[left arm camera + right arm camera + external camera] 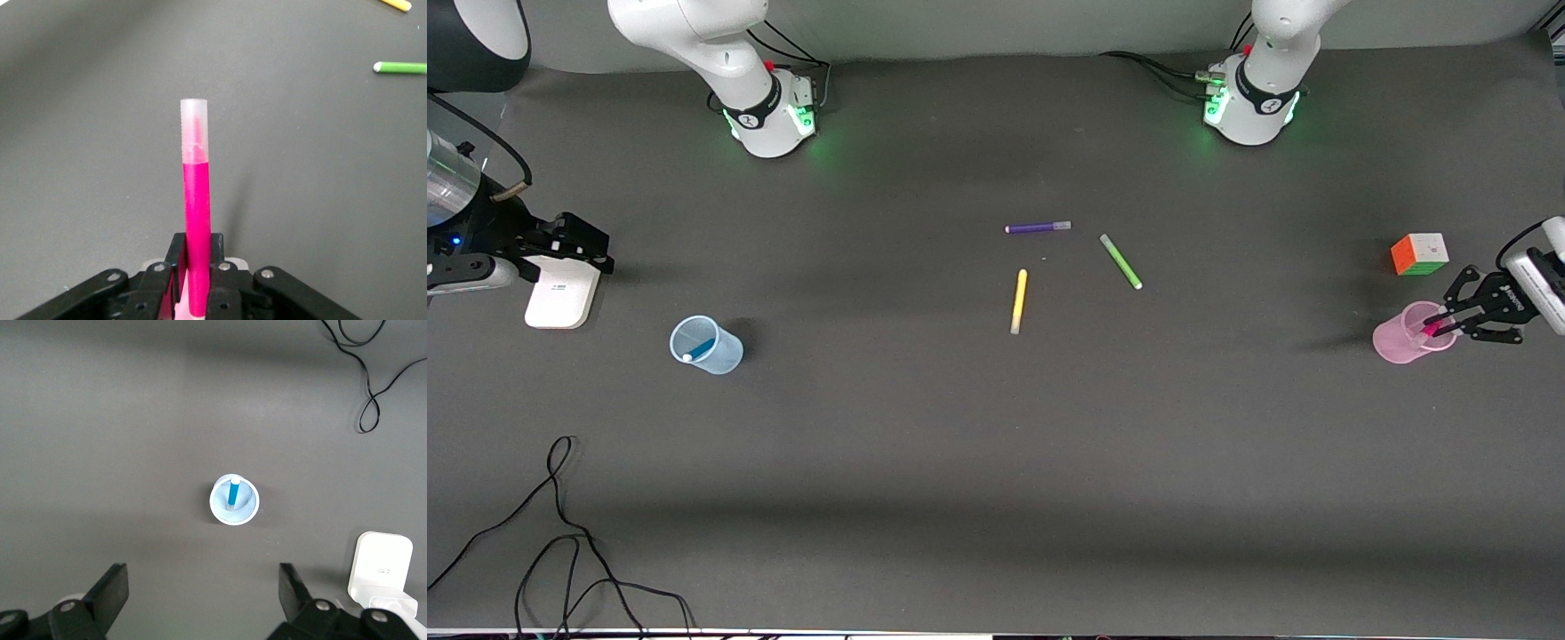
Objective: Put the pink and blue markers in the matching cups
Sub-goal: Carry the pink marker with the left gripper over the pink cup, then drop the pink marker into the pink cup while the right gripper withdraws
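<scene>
The pink marker (pixel 1432 329) is held by my left gripper (pixel 1438 325) at the mouth of the pink cup (pixel 1400 340), at the left arm's end of the table. In the left wrist view the fingers (pixel 223 280) are shut on the magenta barrel (pixel 197 207), pale end pointing away. The blue marker (pixel 698 349) stands in the pale blue cup (pixel 710 347); the right wrist view shows both, marker (pixel 233 493) inside cup (pixel 248 510). My right gripper (pixel 591 244) is open and empty (pixel 203 587), over the table's right-arm end, apart from the blue cup.
A purple pen (pixel 1038 228), a green pen (pixel 1120 261) and a yellow pen (pixel 1018 301) lie mid-table. A colour cube (pixel 1419 254) sits beside the pink cup, farther from the front camera. A white device (pixel 560 293) lies under the right gripper. A black cable (pixel 560 533) trails near the front edge.
</scene>
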Robot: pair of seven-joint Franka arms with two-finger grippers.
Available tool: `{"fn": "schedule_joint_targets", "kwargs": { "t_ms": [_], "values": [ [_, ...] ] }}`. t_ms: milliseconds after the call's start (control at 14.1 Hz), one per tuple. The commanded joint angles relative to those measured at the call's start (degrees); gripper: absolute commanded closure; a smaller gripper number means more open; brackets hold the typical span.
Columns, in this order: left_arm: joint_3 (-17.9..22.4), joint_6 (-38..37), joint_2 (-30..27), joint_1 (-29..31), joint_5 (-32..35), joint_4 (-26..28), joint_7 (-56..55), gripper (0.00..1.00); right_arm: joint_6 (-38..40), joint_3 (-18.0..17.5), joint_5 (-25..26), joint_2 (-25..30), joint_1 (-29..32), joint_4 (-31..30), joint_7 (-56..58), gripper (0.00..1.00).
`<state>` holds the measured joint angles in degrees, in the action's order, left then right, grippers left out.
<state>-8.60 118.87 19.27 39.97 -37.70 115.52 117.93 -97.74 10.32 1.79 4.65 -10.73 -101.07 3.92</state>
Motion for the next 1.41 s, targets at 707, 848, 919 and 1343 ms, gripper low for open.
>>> {"fn": "schedule_joint_targets", "kwargs": {
  "t_ms": [707, 848, 919, 1343],
  "values": [
    [-0.98, -3.55, 6.74, 3.18, -6.6, -5.04, 12.23, 0.01, -0.7, -1.09, -0.91, 2.91, 1.5, -2.73, 1.1, 0.0],
    [-0.89, -3.56, 6.74, 3.18, -6.6, -5.04, 12.23, 0.0, -0.88, -0.92, -1.52, 2.91, 2.02, -2.64, 1.18, 0.0],
    [-0.98, -3.56, 6.74, 3.27, -6.6, -5.38, 12.23, 0.0, -0.88, -0.92, -2.31, 3.0, 2.46, -2.64, 1.18, 0.0],
    [-0.98, -4.0, 6.04, 3.18, -6.6, -6.09, 11.71, 0.0, -0.44, -1.09, -3.02, 3.0, 2.2, -2.55, 1.36, 0.0]
  ]
}}
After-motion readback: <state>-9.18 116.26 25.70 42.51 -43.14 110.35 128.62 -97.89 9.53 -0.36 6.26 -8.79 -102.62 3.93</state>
